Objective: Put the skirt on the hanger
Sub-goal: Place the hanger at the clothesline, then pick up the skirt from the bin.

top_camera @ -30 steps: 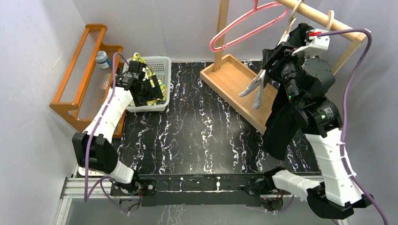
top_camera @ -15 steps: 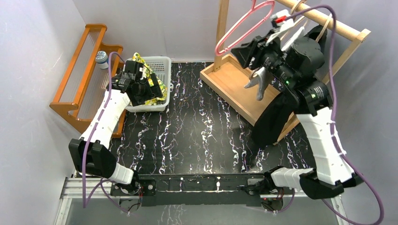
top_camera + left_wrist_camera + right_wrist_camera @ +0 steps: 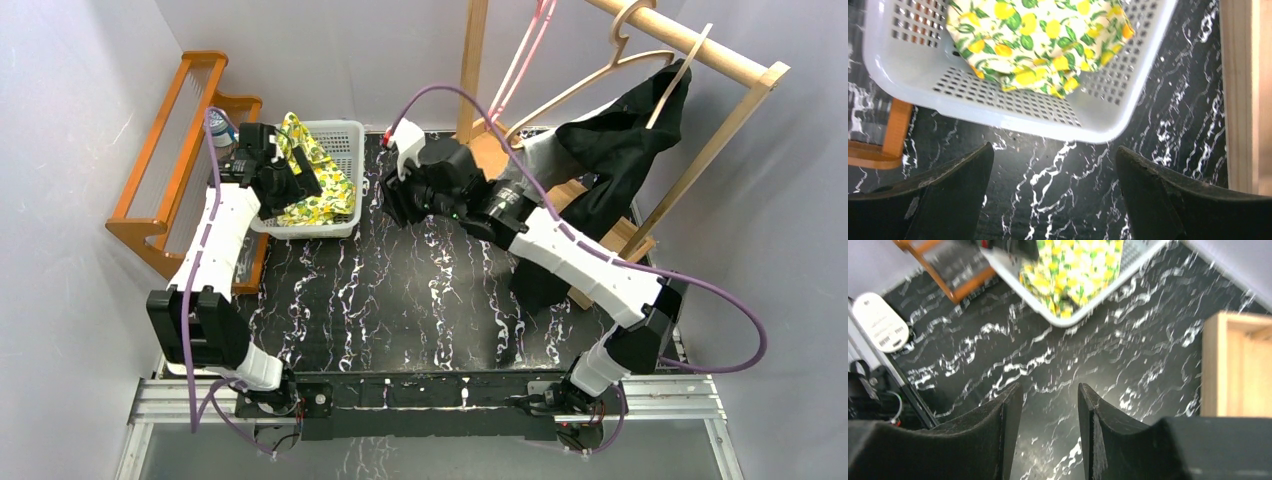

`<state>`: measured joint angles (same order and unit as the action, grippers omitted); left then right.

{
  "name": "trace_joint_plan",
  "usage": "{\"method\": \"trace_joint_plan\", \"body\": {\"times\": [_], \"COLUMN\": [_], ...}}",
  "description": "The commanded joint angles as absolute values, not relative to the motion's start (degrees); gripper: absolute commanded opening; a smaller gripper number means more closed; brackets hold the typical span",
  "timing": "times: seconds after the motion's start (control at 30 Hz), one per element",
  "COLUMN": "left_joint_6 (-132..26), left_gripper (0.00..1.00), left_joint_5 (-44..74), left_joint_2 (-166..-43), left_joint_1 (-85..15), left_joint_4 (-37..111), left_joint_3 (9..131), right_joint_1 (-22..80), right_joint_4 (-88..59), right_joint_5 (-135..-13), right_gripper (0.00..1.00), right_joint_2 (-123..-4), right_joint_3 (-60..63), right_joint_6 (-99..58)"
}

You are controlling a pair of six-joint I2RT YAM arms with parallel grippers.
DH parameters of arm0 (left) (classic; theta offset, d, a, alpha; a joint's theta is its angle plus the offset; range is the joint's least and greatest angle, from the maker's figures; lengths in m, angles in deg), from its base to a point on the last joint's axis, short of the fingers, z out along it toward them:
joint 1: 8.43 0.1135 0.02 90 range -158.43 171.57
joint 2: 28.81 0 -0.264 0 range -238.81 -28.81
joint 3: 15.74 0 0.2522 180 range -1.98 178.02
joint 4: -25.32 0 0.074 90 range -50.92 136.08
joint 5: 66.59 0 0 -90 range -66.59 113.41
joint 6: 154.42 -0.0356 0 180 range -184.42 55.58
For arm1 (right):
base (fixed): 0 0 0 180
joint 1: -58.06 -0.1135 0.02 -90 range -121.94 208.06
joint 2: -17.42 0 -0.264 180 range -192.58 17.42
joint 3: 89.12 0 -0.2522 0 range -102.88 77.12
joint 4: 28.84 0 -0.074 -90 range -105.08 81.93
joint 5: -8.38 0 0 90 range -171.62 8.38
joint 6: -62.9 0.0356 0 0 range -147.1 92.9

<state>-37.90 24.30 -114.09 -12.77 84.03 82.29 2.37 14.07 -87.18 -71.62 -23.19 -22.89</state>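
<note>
From above, the black skirt [image 3: 620, 150] hangs on the wooden hanger [image 3: 600, 85] at the far right. The wooden hanger hooks over the rail [image 3: 700, 40]. A pink hanger [image 3: 530, 45] hangs to its left. The right arm reaches across the black table [image 3: 400, 300] to the middle. The right gripper [image 3: 395, 205] is well apart from the skirt, and from up here I cannot tell how wide it is. The left gripper [image 3: 295, 185] is over the white basket [image 3: 345, 130] at the far left. A lemon cloth [image 3: 320, 190] lies in the basket. An orange rack [image 3: 170, 150] stands just left of the basket.

In the left wrist view, the left gripper [image 3: 1054, 150] has its 2 fingers [image 3: 948, 190] spread wide with nothing between them. Past them are the table [image 3: 1173, 125] and the basket [image 3: 1088, 132] with the lemon cloth [image 3: 1043, 45] inside. The edge of a wooden tray [image 3: 1243, 90] shows on the right.

In the right wrist view, the right gripper [image 3: 1049, 387] has its 2 fingers [image 3: 998, 440] close together. The gap is small and holds nothing. Past them is the table [image 3: 1128, 365]. The basket [image 3: 1068, 320] with the lemon cloth [image 3: 1073, 270] is farther off, and the wooden tray [image 3: 1238, 365] is on the right.
</note>
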Motion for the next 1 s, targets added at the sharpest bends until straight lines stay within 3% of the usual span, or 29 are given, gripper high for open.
{"method": "trace_joint_plan", "body": {"times": [0.0,0.37,0.63,0.77,0.93,0.97], "left_joint_6": [-37.57,-34.49,-37.21,-38.95,-39.89,-40.45], "left_gripper": [0.88,0.67,0.61,0.51,0.5,0.46], "left_joint_5": [25.31,28.18,36.88,37.45,36.45,35.55], "left_joint_2": [-117.58,-136.44,-152.96,-161.17,-167.89,-168.43], "left_joint_1": [-9.43,-8.73,-8.71,-8.74,-8.7,-8.69], "left_joint_4": [80.92,65.99,56.5,56.2,55.56,55.07], "left_joint_3": [83.59,94.63,107.24,114.99,120.1,120.74], "right_joint_1": [0.06,-2.68,-2.67,-2.65,-2.67,-2.68], "right_joint_4": [8.62,5.44,6.22,7.29,9.66,10.26], "right_joint_5": [-90.01,-92.41,-95.4,-96.5,-98.16,-98.53], "right_gripper": [0.52,0.51,0.52,0.52,0.52,0.51], "right_joint_2": [-70.55,-71.48,-71.95,-72.82,-74.12,-74.41], "right_joint_3": [-16.42,-2.5,-1.09,-1.59,-3.27,-3.82], "right_joint_6": [-17.48,-12.8,-13.22,-13.26,-13.82,-13.98]}}
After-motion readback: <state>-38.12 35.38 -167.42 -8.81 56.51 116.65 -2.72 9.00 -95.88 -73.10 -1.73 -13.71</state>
